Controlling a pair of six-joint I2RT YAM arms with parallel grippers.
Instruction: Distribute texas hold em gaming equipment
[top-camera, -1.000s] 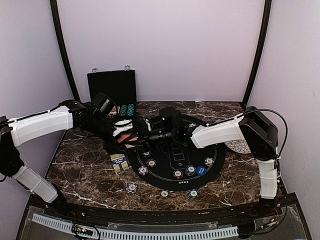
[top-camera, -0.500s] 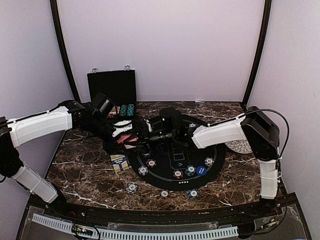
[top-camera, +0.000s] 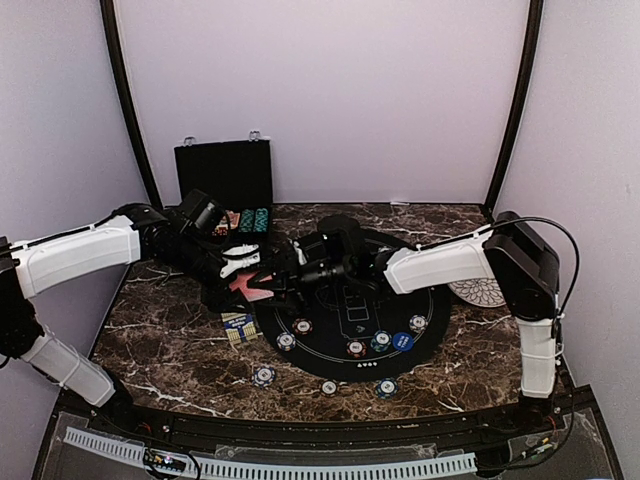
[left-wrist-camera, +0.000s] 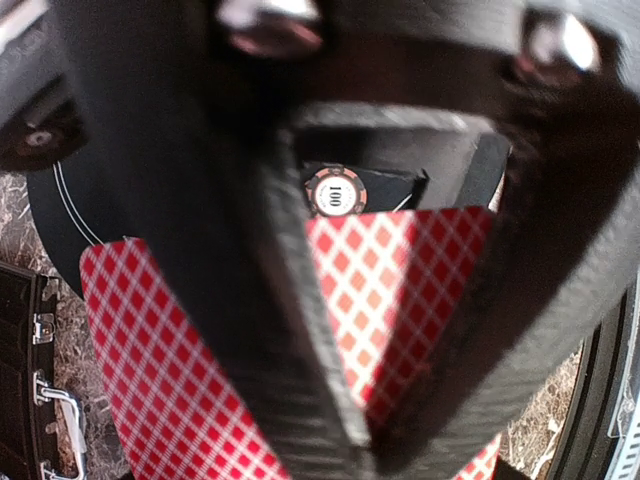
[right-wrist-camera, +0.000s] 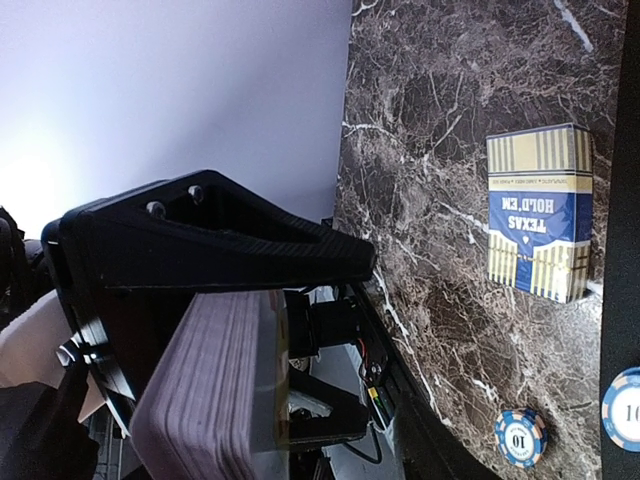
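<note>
My left gripper (top-camera: 240, 265) is shut, its fingertips (left-wrist-camera: 370, 440) against the red back of the deck, above the mat's left edge. The same red back (left-wrist-camera: 150, 380) shows outside its left finger. Facing it, my right gripper (top-camera: 287, 277) holds the deck of cards (right-wrist-camera: 205, 385) edge-on against its upper finger (right-wrist-camera: 250, 240). The deck hides the other finger. A striped chip marked 100 (left-wrist-camera: 335, 192) lies below on the round black mat (top-camera: 350, 310). Several more chips and a blue marker disc (top-camera: 402, 341) sit on the mat.
A blue and gold card box (top-camera: 238, 325) lies left of the mat on the marble table (top-camera: 160, 320). The black hinged case (top-camera: 225, 175) stands open at the back left. A white patterned plate (top-camera: 477, 292) sits at the right. Loose chips (top-camera: 263, 376) lie near the front edge.
My left gripper has shifted only slightly to the left, still close to the right gripper. The right arm has stayed nearly in place.
</note>
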